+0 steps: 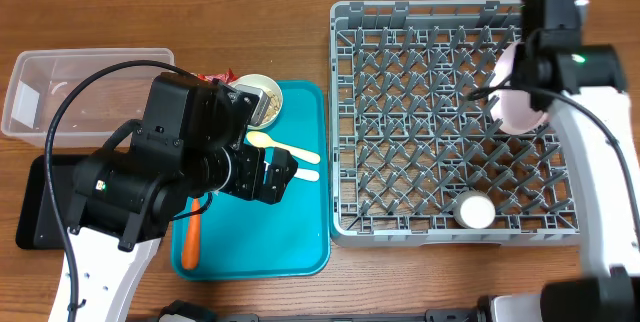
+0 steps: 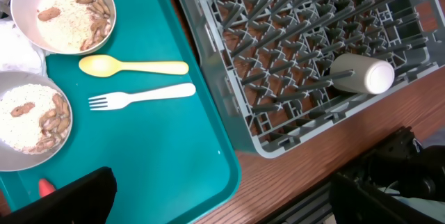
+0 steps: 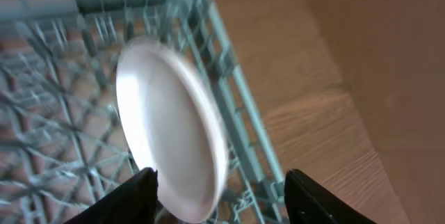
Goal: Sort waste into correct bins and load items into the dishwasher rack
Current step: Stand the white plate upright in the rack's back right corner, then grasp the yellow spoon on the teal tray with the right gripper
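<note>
My left gripper [image 2: 229, 197] is open and empty, hovering over the teal tray's near part. Ahead of it lie the pale yellow spoon [image 2: 132, 66] and fork [image 2: 139, 97]. Two bowls [image 2: 62, 15] [image 2: 28, 120] holding beige food scraps sit at the tray's left, with the white napkin [image 2: 14, 43] between them. The orange carrot [image 1: 190, 237] lies at the tray's front left. The red wrapper [image 1: 215, 79] peeks out behind my left arm. My right gripper [image 3: 222, 200] is open above the pink plate [image 3: 174, 126], which stands on edge in the grey rack [image 1: 345, 112] by its right wall.
The clear tub [image 1: 60, 92] stands at the back left and the black tray [image 1: 35, 207] in front of it, partly under my left arm. A white cup [image 1: 475, 210] lies in the rack's front right. The teal tray [image 1: 300, 232] sits left of the rack.
</note>
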